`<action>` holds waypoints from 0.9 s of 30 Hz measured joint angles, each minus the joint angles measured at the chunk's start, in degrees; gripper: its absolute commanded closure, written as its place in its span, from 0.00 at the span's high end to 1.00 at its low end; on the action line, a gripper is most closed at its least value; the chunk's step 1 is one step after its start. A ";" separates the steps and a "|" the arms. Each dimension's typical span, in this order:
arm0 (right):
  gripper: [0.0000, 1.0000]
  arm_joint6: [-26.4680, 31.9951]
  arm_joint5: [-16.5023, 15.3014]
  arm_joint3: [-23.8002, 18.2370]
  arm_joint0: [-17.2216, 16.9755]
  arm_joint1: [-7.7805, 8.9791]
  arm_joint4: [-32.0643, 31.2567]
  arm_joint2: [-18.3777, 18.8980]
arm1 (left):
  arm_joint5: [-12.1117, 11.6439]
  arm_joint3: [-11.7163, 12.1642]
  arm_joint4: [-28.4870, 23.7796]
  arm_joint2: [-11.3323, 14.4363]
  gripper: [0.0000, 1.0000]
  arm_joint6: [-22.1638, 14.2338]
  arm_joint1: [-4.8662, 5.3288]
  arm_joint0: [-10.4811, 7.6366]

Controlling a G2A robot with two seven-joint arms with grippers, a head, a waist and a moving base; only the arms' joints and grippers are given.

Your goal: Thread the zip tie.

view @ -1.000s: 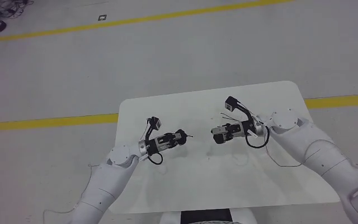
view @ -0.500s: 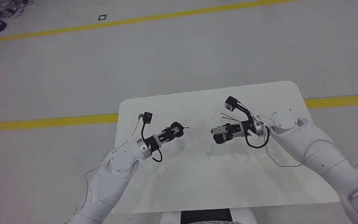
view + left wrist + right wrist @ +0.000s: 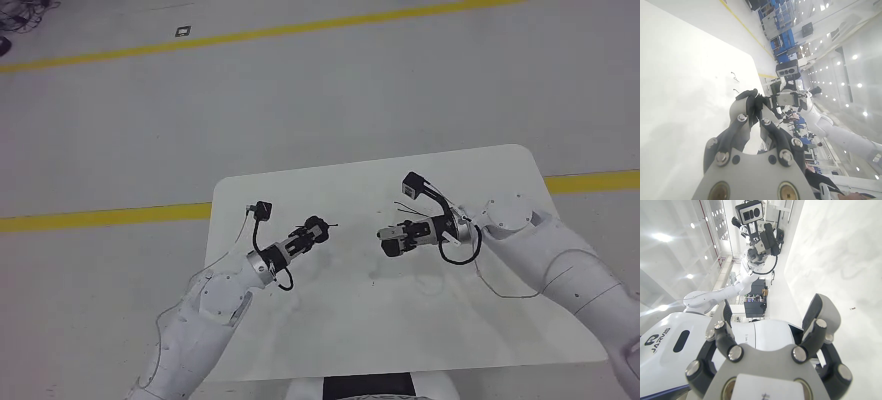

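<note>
My left gripper (image 3: 756,97) is shut on a small black zip tie (image 3: 758,101), which bunches between the fingertips. From above, the left gripper (image 3: 318,231) hovers over the table's left-middle, and a thin black tip of the zip tie (image 3: 333,227) pokes out toward the right arm. My right gripper (image 3: 384,243) faces it a short gap away, over the table's middle. In its own wrist view the right gripper (image 3: 770,311) stands open with nothing between its fingers (image 3: 813,310).
The white table (image 3: 450,180) has rounded corners and bare room all around both arms. Three small wire-like bits (image 3: 735,78) lie on it beyond the left gripper. A tiny dark speck (image 3: 852,308) sits near the right gripper.
The left arm has swung slightly away from the robot and twisted at the wrist, lifting its gripper and the zip tie tip a little. The right arm has kept still.
</note>
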 measured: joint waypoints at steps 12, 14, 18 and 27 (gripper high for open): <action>1.00 0.00 0.00 0.00 0.00 0.00 0.00 0.00 | -0.02 -2.07 4.17 -0.79 0.00 5.37 0.17 1.39; 1.00 -0.98 0.45 0.03 0.39 0.20 -1.04 0.17 | -0.02 -2.07 4.16 -0.79 0.00 5.36 0.17 1.39; 1.00 -3.43 1.99 -2.82 1.45 1.61 -14.80 1.99 | -0.02 -2.07 4.16 -0.79 0.00 5.36 0.16 1.39; 1.00 4.10 1.99 -11.06 1.48 4.33 -35.86 4.91 | -0.02 -2.07 4.16 -0.79 0.00 5.36 0.16 1.39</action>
